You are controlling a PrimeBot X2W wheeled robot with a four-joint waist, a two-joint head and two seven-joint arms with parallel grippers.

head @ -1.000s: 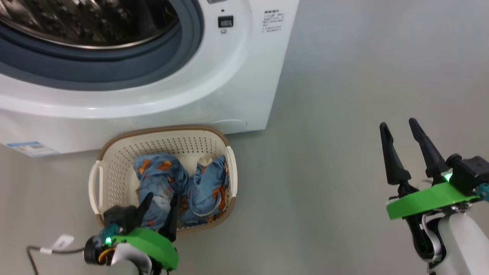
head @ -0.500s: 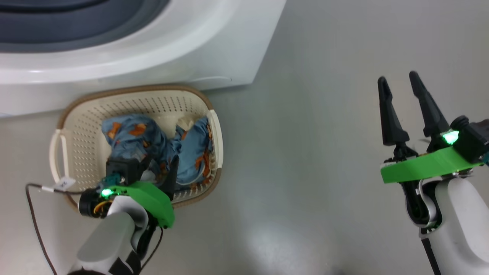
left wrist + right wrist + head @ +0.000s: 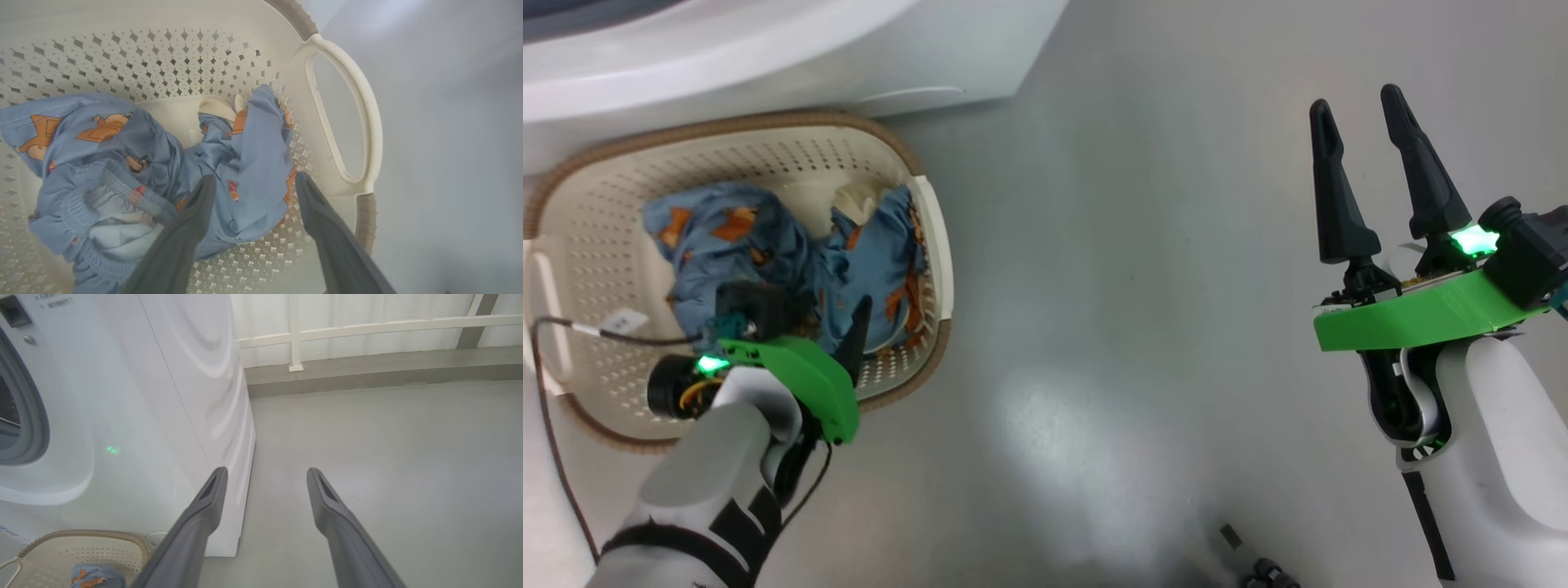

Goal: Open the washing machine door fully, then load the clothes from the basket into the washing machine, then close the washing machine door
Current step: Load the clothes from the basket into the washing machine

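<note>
The cream basket (image 3: 768,126) with a brown rim stands on the floor against the white washing machine (image 3: 768,49). Two light-blue printed clothes (image 3: 727,245) lie bunched inside. My left gripper (image 3: 829,309) hangs open inside the basket. In the left wrist view its fingers straddle the right-hand garment (image 3: 253,163) near the basket's handle (image 3: 359,122), nothing pinched. My right gripper (image 3: 1357,102) stands open over bare floor at the right, holding nothing. The right wrist view has the washing machine (image 3: 163,396) with its grey gasket (image 3: 32,416) at the left. The washing machine door is out of view.
Grey floor (image 3: 1135,286) stretches right of the basket and machine. A dark cable (image 3: 547,408) loops from my left wrist over the basket's left side. A white railing (image 3: 367,326) and a low kerb close off the far side. Small dark parts (image 3: 1258,572) sit at the bottom edge.
The head camera has tilted down, so the drum opening left the picture. My left gripper has dipped deeper into the basket over the clothes. The right gripper stays open.
</note>
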